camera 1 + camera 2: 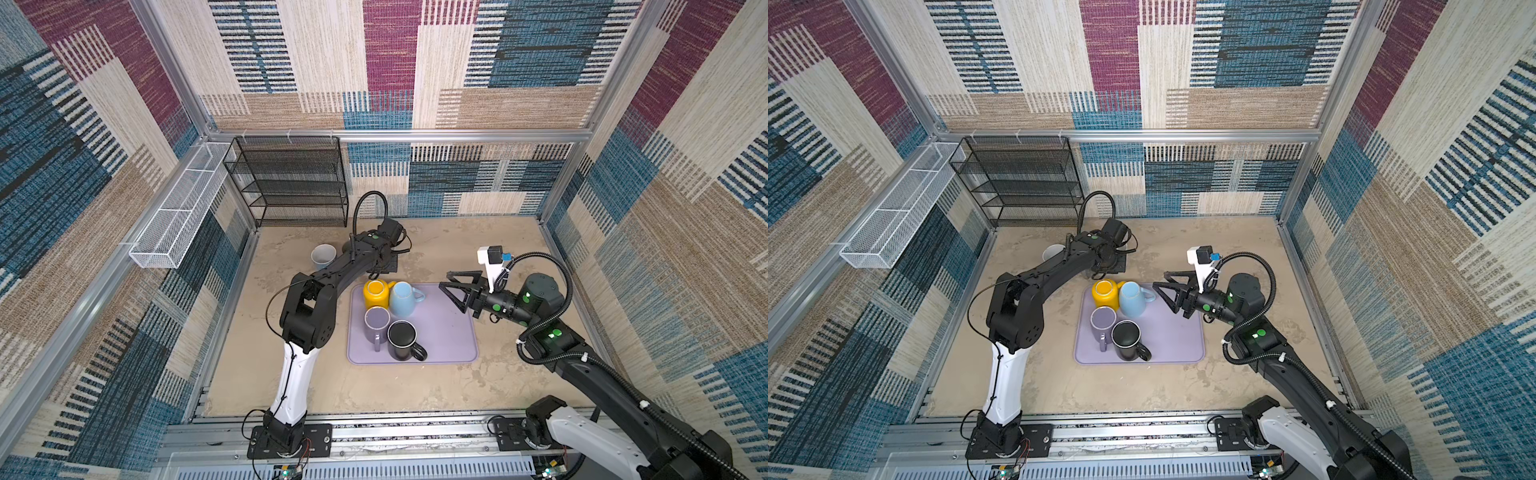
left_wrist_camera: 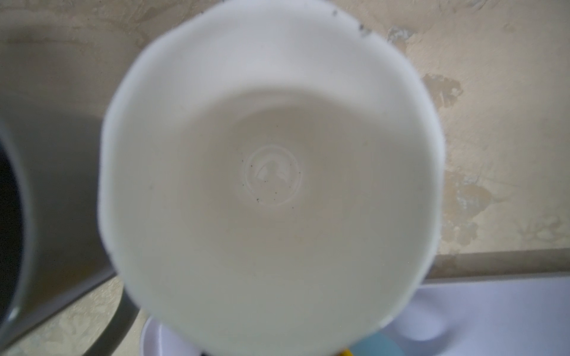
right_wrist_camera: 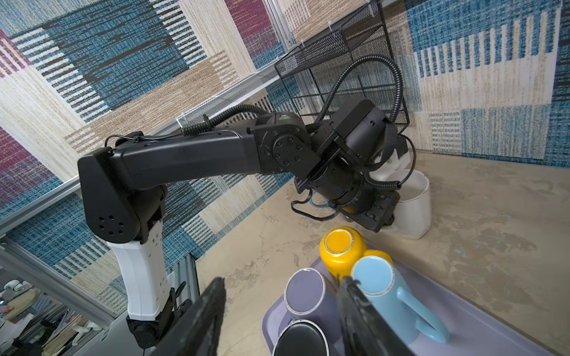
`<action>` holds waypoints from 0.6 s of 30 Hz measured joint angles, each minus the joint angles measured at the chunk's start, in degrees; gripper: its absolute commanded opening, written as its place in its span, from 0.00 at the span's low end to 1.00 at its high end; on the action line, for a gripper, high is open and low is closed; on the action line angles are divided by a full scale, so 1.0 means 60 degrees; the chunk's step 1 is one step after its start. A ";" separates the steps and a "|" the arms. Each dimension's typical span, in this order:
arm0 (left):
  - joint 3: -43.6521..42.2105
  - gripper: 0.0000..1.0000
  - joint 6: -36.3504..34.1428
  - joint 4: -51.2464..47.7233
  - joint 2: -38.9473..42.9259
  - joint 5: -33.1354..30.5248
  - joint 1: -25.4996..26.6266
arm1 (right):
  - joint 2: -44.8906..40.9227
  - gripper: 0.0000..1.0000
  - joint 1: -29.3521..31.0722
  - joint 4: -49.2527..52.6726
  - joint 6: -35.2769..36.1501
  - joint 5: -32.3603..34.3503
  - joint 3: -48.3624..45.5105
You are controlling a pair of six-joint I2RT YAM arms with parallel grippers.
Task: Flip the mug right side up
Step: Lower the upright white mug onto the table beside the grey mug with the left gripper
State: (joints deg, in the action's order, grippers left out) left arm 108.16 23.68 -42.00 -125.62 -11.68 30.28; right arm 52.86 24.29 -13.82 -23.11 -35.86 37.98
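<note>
We judge the flip nearly done. The white mug point(image 3: 415, 209) appears to stand mouth-up on the worktop point(image 1: 332, 386) just behind the tray point(image 1: 457, 357), hidden under the left arm in both top views. The left end effector point(image 3: 387, 215) is closed, apparently on the mug's side, though its fingers are out of sight. We would check the base sits flat, let go gently and back off without nudging the grey mug point(image 1: 323, 255) nearby. The right end effector point(image 1: 444, 279) hangs open and empty over the tray. We read no brand or writing, only a faint, illegible round stamp point(image 2: 271, 178) inside the mug.
</note>
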 measured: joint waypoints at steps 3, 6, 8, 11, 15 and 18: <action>0.0000 0.08 0.0000 0.0000 0.0000 -0.0004 0.0000 | 0.0022 0.61 0.0000 0.0004 0.0000 0.0000 0.0022; 0.0000 0.13 0.0000 0.0000 0.0000 -0.0004 0.0000 | 0.0025 0.61 0.0000 0.0000 0.0000 -0.0004 0.0036; 0.0000 0.17 0.0000 0.0000 0.0000 -0.0004 0.0000 | 0.0029 0.61 0.0000 0.0004 0.0000 -0.0004 0.0036; 0.0007 0.22 0.0000 0.0029 0.0000 -0.0022 0.0000 | 0.0040 0.61 0.0000 0.0004 0.0000 -0.0004 0.0036; 0.0018 0.27 0.0000 0.0047 0.0000 -0.0026 0.0000 | 0.0044 0.61 0.0000 0.0000 0.0000 -0.0004 0.0036; 0.0025 0.30 0.0000 0.0047 0.0000 -0.0029 0.0000 | 0.0051 0.61 0.0000 0.0000 0.0000 -0.0004 0.0036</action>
State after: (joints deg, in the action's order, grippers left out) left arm 108.31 23.68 -41.71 -125.62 -11.86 30.28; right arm 53.17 24.29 -13.82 -23.11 -35.88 38.20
